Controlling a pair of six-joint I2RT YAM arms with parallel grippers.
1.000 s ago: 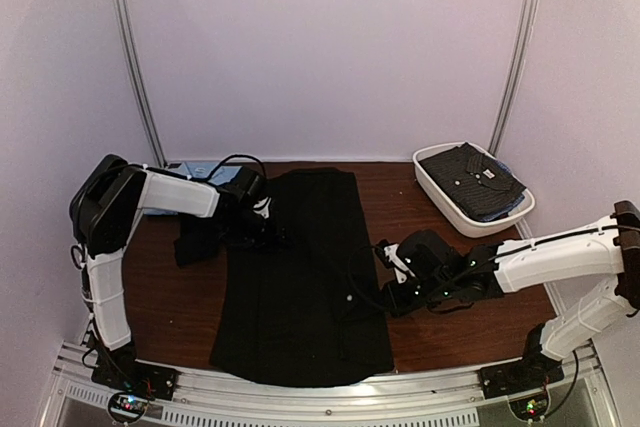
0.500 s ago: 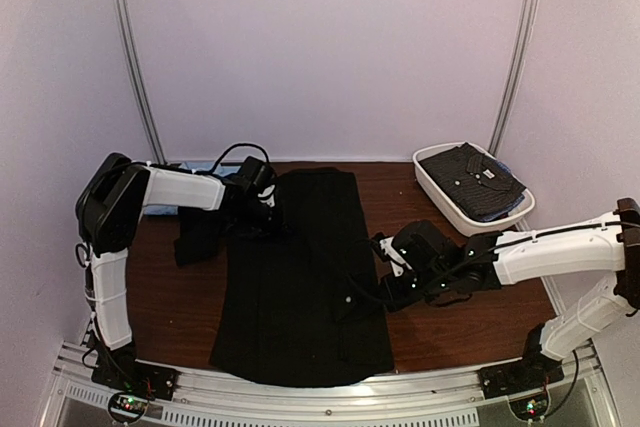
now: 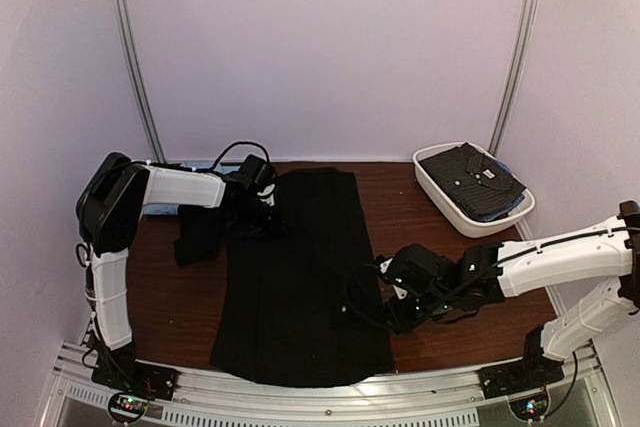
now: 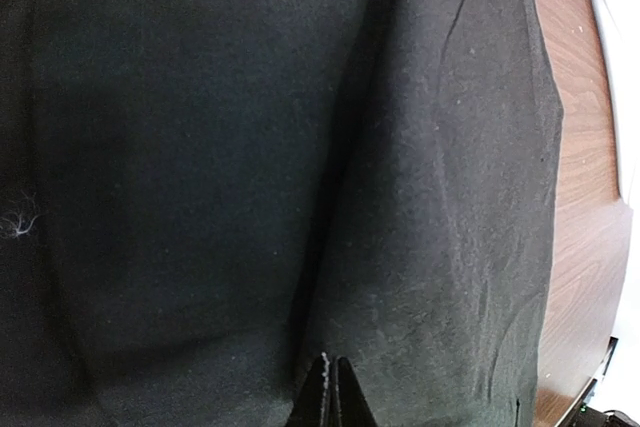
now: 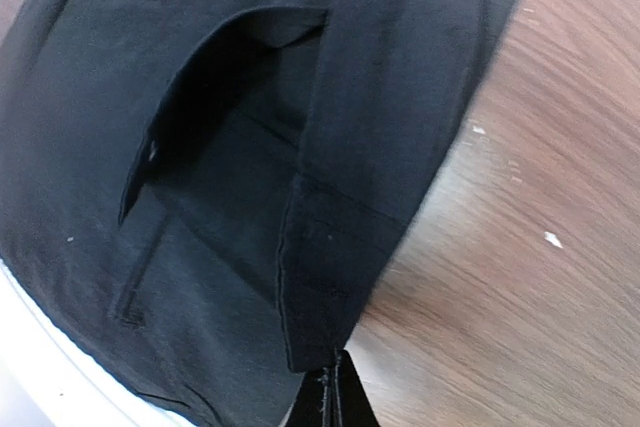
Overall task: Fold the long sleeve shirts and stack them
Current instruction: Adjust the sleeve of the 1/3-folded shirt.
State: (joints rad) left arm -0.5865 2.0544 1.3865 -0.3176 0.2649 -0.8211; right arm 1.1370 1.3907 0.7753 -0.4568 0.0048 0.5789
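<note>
Since a second ago you've clamped both: left gripper [image 4: 327, 389] pinches the plain black button-up cloth shirt [image 3: 300, 277], spread on the brown wooden table [image 3: 450, 257], at its far-left fold, right gripper [image 5: 335, 387] its right edge, likely to fold it.

The left arm rises from its base, folds at the elbow and runs its white forearm out to the right. Its wrist dips, so the left end effector [image 3: 264, 219] points downward. Its fingers [image 4: 318, 399] are pressed tip to tip, pinching the shirt [image 3: 295, 277] directly under them. The right arm stretches long and low to the left, with the forearm nearly level and the wrist tilted down. The right end effector [image 3: 372, 305] sits low, and its fingers [image 5: 346, 402] are closed together on the shirt's edge, right at their tips.
</note>
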